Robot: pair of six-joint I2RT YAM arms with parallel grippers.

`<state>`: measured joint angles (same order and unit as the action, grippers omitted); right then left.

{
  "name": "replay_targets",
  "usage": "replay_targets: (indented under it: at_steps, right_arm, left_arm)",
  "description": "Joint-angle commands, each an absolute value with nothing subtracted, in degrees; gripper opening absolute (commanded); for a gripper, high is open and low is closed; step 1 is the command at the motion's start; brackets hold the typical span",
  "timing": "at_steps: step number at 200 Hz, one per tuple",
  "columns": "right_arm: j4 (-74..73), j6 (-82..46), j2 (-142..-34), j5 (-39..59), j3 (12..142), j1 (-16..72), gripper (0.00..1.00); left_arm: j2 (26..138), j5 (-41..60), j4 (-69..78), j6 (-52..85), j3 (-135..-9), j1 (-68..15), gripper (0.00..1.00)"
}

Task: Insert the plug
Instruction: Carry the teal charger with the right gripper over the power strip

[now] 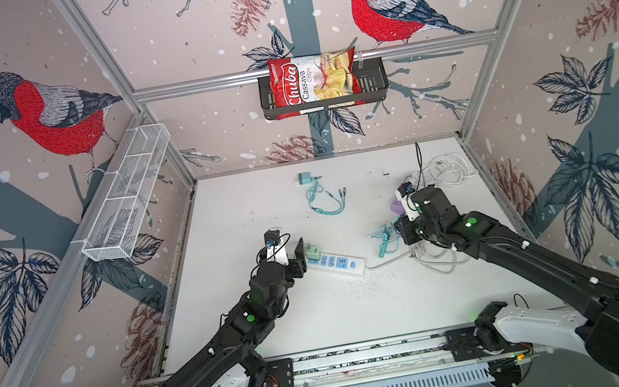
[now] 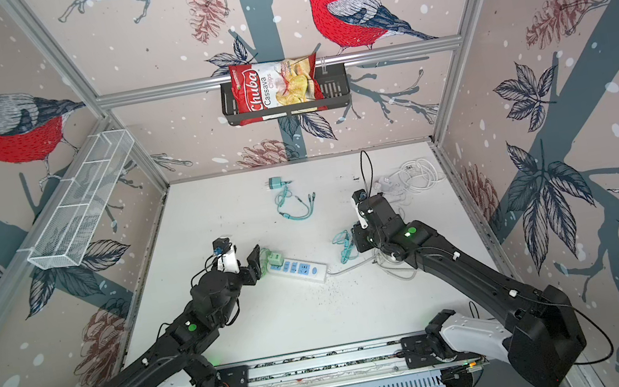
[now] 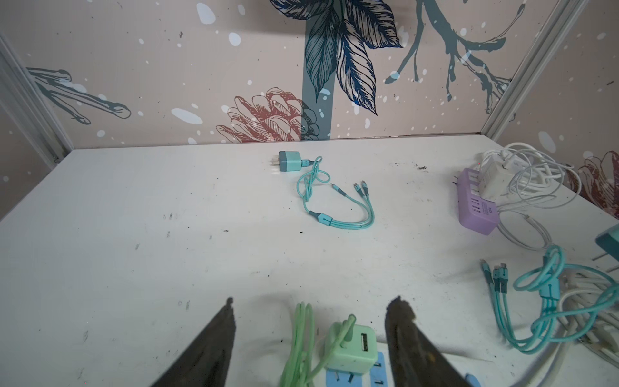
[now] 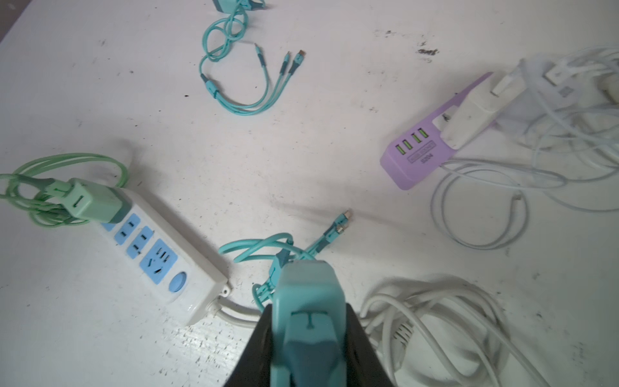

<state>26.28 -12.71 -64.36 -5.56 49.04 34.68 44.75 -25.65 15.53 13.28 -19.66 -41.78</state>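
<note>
**Hidden, cropped and blurred regions across the views.**
In the right wrist view, the teal plastic charger block (image 4: 306,301) is blurred, runs off the frame edge and hides most of the right gripper (image 4: 306,311). In the left wrist view, the white power strip with blue sockets (image 3: 341,377) and the left gripper (image 3: 314,301) are cropped by the frame edge. In a top view, the lilac power strip (image 1: 396,206) is mostly hidden behind the right arm (image 1: 431,204).
</note>
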Motion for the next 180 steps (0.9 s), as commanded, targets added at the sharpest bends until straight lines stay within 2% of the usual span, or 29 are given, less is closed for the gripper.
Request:
replay_targets:
  at_steps: [1,52,95,180]
  right_arm:
    - [25.7,-13.9,-63.6,-10.0,49.1,35.7,0.11]
    - [25.7,-16.8,-65.3,-14.6,51.2,41.9,0.11]
    - [20.5,-17.8,-69.2,-10.5,51.3,46.3,0.12]
    - [19.5,-21.0,-80.0,-11.3,56.8,53.0,0.1]
  left_arm:
    - [44.7,-27.0,14.4,15.6,-19.1,-41.7,0.69]
    - [45.6,-25.9,14.8,16.1,-18.1,-41.7,0.69]
    - [43.1,-25.7,14.8,15.6,-15.7,-41.7,0.69]
    - [37.2,-24.4,13.8,16.5,-12.8,-41.7,0.69]
